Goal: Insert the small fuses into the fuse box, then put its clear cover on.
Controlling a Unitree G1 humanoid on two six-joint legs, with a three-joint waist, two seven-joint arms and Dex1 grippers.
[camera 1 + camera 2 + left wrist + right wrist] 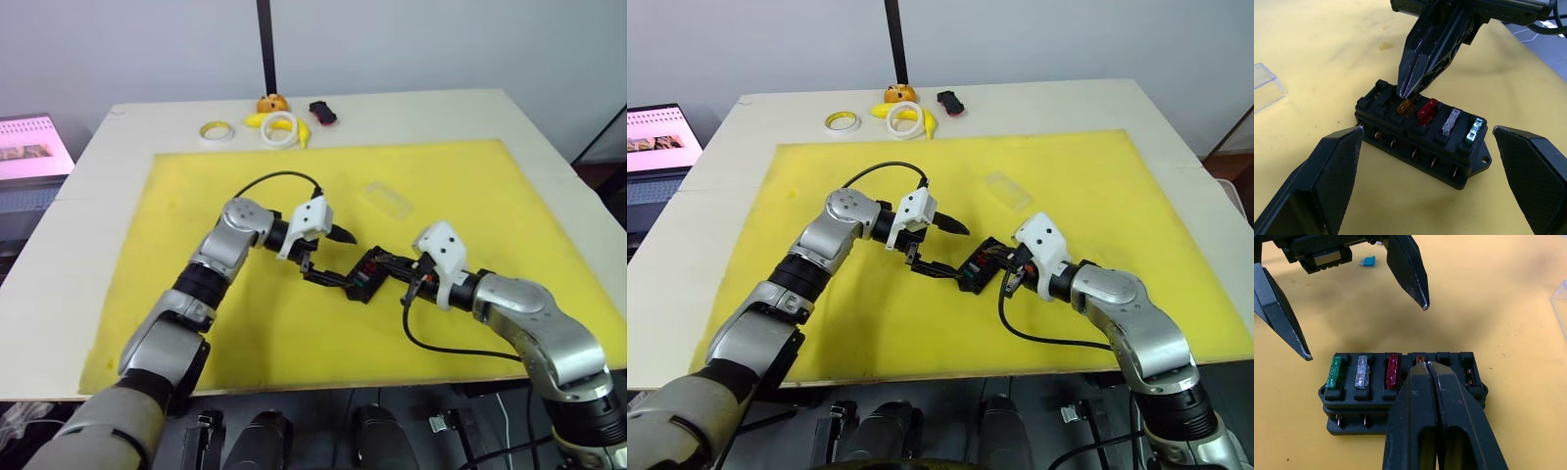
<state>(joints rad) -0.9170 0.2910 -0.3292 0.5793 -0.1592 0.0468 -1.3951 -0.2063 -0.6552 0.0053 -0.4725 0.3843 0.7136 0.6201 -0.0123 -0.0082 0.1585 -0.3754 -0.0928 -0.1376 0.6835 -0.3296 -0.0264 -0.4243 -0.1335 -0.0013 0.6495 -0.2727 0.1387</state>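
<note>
Orange fuse point(1406, 105) under my shut right fingers point(1405, 90), seating it into fuse box point(1420, 139); left fingers point(1422, 298) apart, bracketing the box.

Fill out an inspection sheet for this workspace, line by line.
Surface: yellow mat on a pale table.
Job's things: fuse box on the mat, holding green, grey, red fuses; orange fuse at its slot; blue fuse loose; clear cover lying apart.
Clutter: tape rings, banana, toy car at the far edge.
Grippers: right pincer shut empty, pressing on the orange fuse; left pincer open, straddling the box.
Cables: black cable looping from the left wrist.
Surroundings: laptop at left.
</note>
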